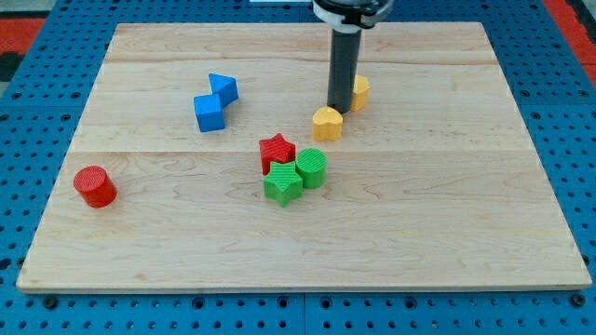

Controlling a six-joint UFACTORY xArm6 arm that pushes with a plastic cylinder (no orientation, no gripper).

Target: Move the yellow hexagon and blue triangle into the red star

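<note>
No fingers on this rig, so nothing opens, closes or holds anything: just my tip (pixel 339 108) on the dark rod, planted between two yellow blocks near the table's middle, about touching both.

Left to right: one red plastic cylinder (pixel 95 186) by the left edge, two blue blocks touching, a blue cube (pixel 209 113) and blue triangle (pixel 223 88), then the red star (pixel 277 152) mid-table against one green star (pixel 283 183) and one green cylinder (pixel 312 168), then one yellow block and the yellow hexagon (pixel 328 123).
</note>
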